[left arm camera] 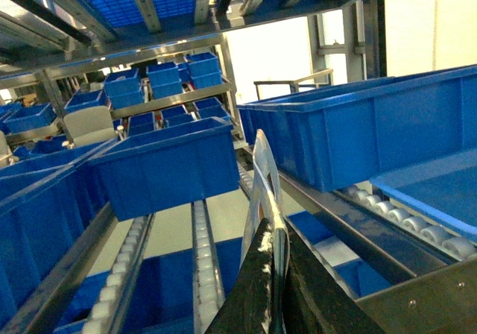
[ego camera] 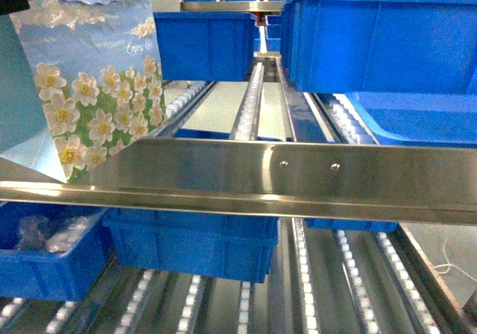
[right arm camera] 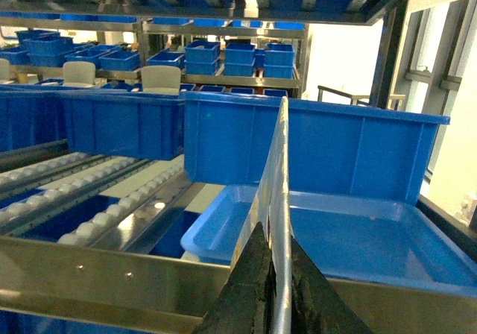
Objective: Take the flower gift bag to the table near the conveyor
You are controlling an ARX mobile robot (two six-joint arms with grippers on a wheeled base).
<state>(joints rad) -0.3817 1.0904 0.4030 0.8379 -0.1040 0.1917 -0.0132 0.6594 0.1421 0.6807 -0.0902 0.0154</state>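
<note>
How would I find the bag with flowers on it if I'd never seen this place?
Look at the long shiny steel rail crossing the roller conveyor. At its far left end, a flower gift bag hangs above it. Everything nearby is a plain blue bin; only the bag shows sky, clouds and white daisies.

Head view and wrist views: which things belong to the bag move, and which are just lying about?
Job: paper gift bag printed with sky and white daisies; left gripper shut on it; white-roller conveyor in steel rails.
Bystanders: blue plastic bins; shallow blue plastic tray; thin pale flat item, edge-on in the right gripper.
</note>
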